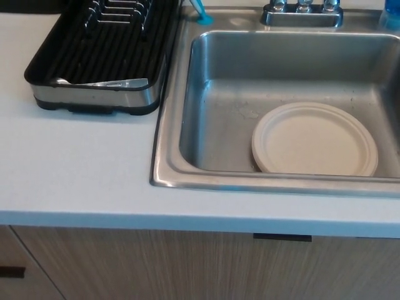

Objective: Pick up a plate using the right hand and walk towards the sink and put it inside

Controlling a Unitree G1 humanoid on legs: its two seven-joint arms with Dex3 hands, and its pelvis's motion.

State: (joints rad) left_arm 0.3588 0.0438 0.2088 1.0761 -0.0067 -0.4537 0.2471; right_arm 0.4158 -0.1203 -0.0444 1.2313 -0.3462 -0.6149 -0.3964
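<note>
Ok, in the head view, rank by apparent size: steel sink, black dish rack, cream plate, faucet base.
1. Stainless steel sink
2. Black ribbed dish rack, cropped at the top
3. Round cream plate
4. Metal faucet base, also cropped

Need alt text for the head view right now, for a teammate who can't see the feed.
A cream plate lies flat inside the steel sink, toward its front right, and neither robot hand is in view. Left of the sink, a black dish rack sits on the white counter, with the faucet base at the top edge and wood cabinet fronts below.

A pale countertop [81, 169] bears a black dish rack [103, 56].
</note>
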